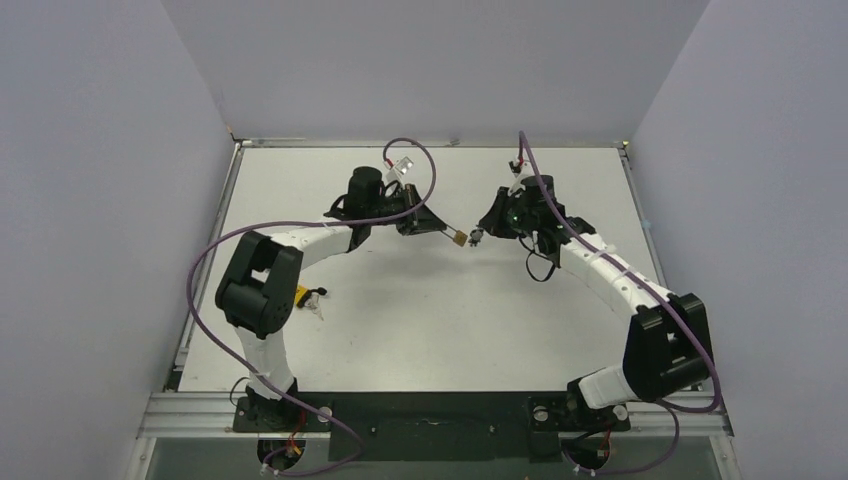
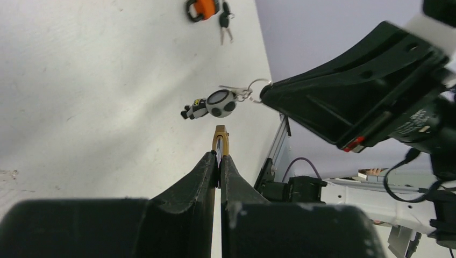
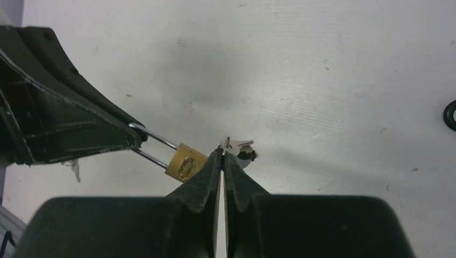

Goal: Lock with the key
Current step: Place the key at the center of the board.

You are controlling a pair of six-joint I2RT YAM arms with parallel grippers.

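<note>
A small brass padlock (image 1: 458,238) hangs in the air over the middle of the table. My left gripper (image 1: 441,229) is shut on its steel shackle (image 3: 153,145), and the brass body (image 3: 185,162) sticks out beyond the fingertips. In the left wrist view the lock (image 2: 220,140) shows edge-on just past my left gripper (image 2: 219,157). My right gripper (image 1: 485,232) is shut on a silver key (image 3: 232,144) with a black-and-white charm (image 2: 215,104) on its ring. The key sits right beside the lock's body. I cannot tell whether it touches the keyhole.
An orange padlock (image 1: 302,295) with a bunch of keys (image 1: 318,300) lies on the table at the left, near my left arm's elbow; it also shows in the left wrist view (image 2: 204,7). A black ring (image 3: 450,115) lies at the right edge of the right wrist view.
</note>
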